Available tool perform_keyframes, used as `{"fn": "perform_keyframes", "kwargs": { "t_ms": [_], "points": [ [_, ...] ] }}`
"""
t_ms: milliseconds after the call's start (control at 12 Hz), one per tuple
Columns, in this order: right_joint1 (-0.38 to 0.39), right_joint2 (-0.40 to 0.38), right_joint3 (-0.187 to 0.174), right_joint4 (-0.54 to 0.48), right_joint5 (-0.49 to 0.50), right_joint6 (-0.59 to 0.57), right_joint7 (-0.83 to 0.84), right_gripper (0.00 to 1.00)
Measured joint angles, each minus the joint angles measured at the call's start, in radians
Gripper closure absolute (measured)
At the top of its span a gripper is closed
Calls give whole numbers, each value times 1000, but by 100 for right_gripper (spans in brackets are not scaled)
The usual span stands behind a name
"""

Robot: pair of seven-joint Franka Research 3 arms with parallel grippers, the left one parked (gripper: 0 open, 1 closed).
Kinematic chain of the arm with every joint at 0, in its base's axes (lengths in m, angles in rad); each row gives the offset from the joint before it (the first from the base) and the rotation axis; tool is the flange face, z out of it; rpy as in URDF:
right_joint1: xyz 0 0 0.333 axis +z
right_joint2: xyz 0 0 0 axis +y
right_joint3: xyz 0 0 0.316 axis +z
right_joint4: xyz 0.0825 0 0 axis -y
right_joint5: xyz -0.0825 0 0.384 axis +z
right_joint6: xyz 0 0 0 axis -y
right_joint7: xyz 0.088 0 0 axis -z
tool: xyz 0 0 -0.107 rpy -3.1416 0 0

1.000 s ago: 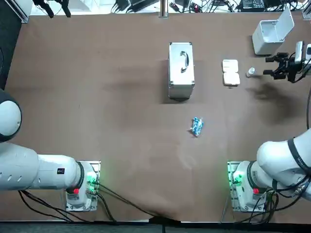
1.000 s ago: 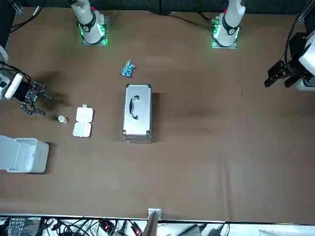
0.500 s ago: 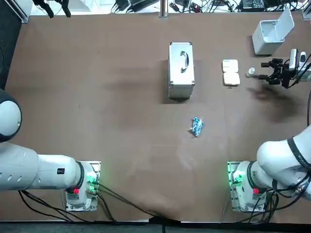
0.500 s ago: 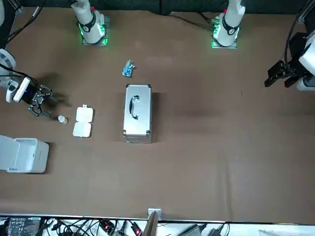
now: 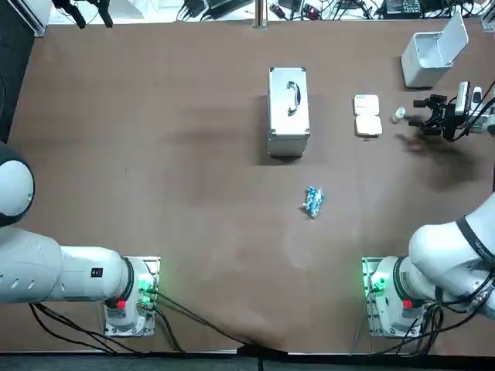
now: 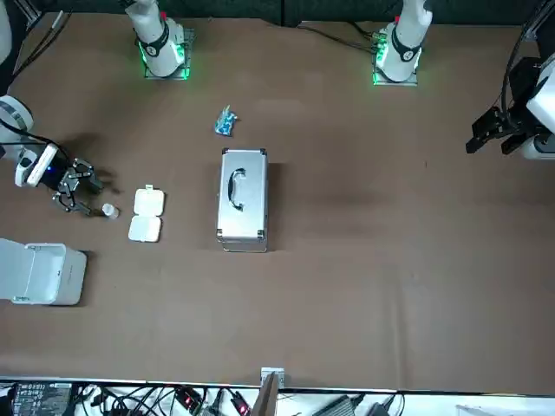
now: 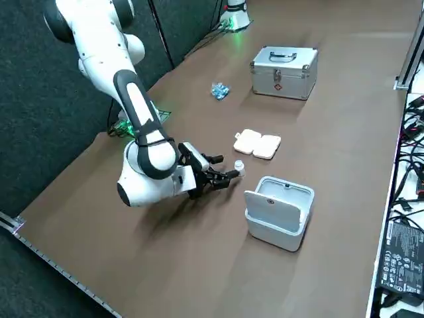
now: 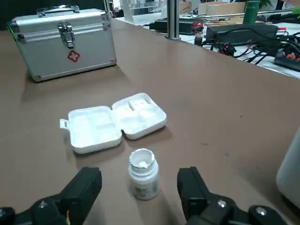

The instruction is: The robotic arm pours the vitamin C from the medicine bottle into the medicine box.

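Note:
A small white medicine bottle (image 8: 142,174) stands upright with no cap on the brown table, also seen in the top view as the bottle (image 5: 398,115). Just past it lies the white medicine box (image 8: 117,123), lid open, compartments bare; it shows as the box (image 5: 367,115) from above. My right gripper (image 8: 140,192) is open, low over the table, its two fingers just short of the bottle without touching it. From above the gripper (image 5: 424,113) sits just right of the bottle; from the side the gripper (image 7: 227,168) points at the bottle (image 7: 238,167).
A silver first-aid case (image 5: 288,111) stands mid-table beyond the box. A white open-lidded bin (image 5: 431,54) is at the far right corner near my gripper. A blue packet (image 5: 312,201) lies toward the middle. Cables run along the far edge.
My right gripper has come down and moved left toward the bottle, from hovering off to its right to just short of it. Bottle and box have not moved.

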Motion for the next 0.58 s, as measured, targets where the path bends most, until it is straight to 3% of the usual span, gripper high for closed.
{"fn": "perform_keyframes", "kwargs": {
  "t_ms": [583],
  "points": [
    [0, 66, 22, 43, 59, -12, -48, 0]
  ]
}}
